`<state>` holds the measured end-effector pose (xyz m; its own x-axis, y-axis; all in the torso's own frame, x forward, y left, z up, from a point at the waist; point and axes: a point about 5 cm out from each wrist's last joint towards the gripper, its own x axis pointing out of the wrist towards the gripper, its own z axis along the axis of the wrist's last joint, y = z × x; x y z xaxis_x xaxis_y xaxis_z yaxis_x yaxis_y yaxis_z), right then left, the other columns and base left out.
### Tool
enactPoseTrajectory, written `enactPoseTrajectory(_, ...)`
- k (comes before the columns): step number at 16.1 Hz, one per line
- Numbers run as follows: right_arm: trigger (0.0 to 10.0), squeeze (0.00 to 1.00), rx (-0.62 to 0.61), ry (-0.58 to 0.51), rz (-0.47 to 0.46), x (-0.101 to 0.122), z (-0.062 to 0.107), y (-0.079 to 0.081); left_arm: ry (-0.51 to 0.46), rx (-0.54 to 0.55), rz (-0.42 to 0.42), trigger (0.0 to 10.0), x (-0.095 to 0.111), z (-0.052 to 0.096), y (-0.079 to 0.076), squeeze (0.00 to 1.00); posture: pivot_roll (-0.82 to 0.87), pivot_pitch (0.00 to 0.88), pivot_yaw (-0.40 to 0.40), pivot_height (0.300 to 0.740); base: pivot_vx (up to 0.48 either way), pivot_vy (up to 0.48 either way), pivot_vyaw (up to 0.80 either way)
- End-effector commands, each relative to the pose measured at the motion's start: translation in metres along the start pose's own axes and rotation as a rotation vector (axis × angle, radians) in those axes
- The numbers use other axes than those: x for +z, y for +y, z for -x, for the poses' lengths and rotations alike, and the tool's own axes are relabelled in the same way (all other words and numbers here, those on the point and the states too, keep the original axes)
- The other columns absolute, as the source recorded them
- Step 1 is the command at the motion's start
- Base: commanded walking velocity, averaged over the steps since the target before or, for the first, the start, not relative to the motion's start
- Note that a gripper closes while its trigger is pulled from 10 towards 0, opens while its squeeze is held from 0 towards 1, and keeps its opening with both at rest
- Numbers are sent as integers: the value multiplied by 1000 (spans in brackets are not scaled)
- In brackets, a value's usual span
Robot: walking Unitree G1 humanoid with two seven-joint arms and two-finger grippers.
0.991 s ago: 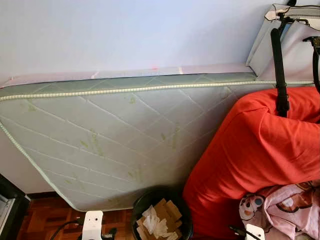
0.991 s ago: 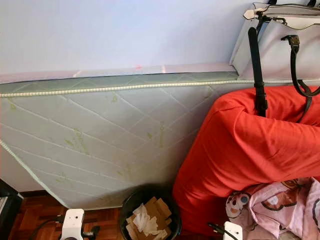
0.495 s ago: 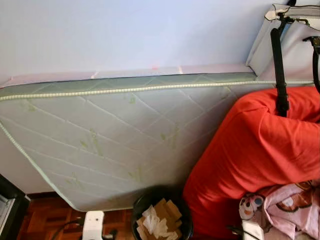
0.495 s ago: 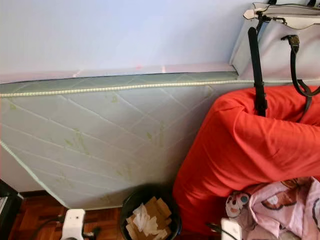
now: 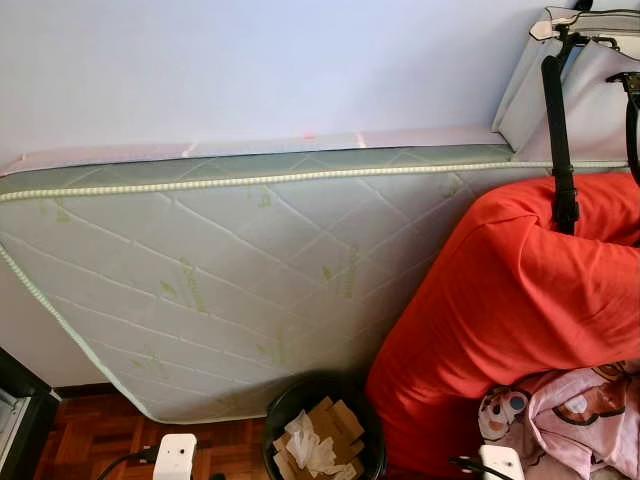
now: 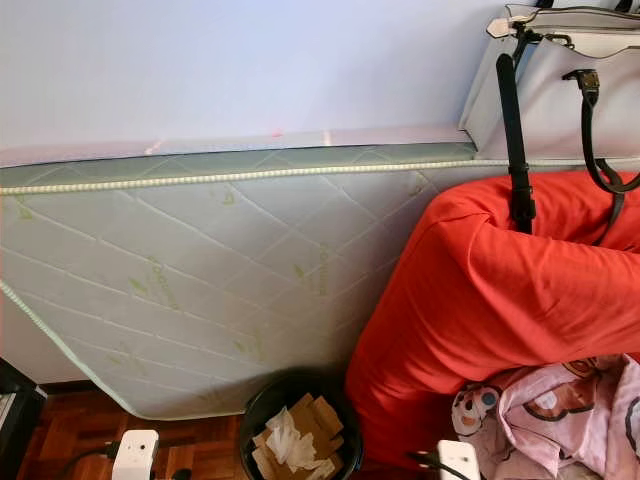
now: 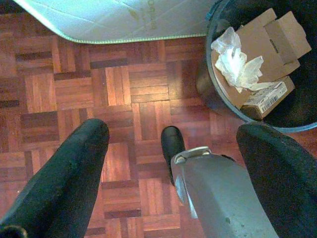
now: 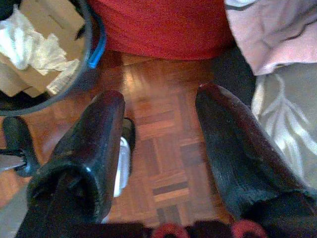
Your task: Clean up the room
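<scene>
A black bin (image 5: 323, 428) stuffed with cardboard and crumpled paper (image 7: 237, 64) stands on the parquet floor (image 7: 124, 89), against the lower edge of a quilted mattress (image 5: 230, 280) tipped up along the wall. Just beside the bin slumps a big red bundle (image 5: 510, 300), with pink bedding (image 5: 585, 410) at its foot and a handbag (image 6: 560, 30) hanging above. The left hand (image 7: 173, 163) hovers over the floor near the bin, fingers spread and empty. The right hand (image 8: 161, 148) hangs likewise parted, between bin and bedding.

- Black bin (image 5: 325, 430) — upright on the parquet, near centre, holding cardboard pieces (image 5: 335, 420) and crumpled white tissue (image 5: 305, 443).
- Pink printed cloth (image 5: 585, 415) — heaped, near right.
</scene>
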<state>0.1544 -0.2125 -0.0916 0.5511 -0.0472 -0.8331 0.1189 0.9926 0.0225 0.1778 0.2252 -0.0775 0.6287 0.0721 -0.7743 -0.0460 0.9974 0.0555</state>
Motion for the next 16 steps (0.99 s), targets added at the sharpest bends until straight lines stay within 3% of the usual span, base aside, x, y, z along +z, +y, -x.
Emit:
enactPoseTrajectory(1,10000,0,-2,-10,-12,2,-1,3,32,-7,-4,10000,-8,1,-8,0,-94,0,-23,740,0,0,0)
enactPoseTrajectory(7,10000,0,-5,-6,8,1,-3,22,13,-23,4,10000,1,-4,-30,0,-91,0,-23,740,0,0,0)
enactPoseTrajectory(9,10000,0,-19,-2,-20,1,-3,19,3,-25,5,10000,-1,-3,-30,0,-91,0,-25,740,0,0,0)
enactPoseTrajectory(16,10000,0,-13,16,4,-1,-3,16,3,-28,9,10000,-4,-3,-36,0,-92,0,-33,740,0,0,-796)
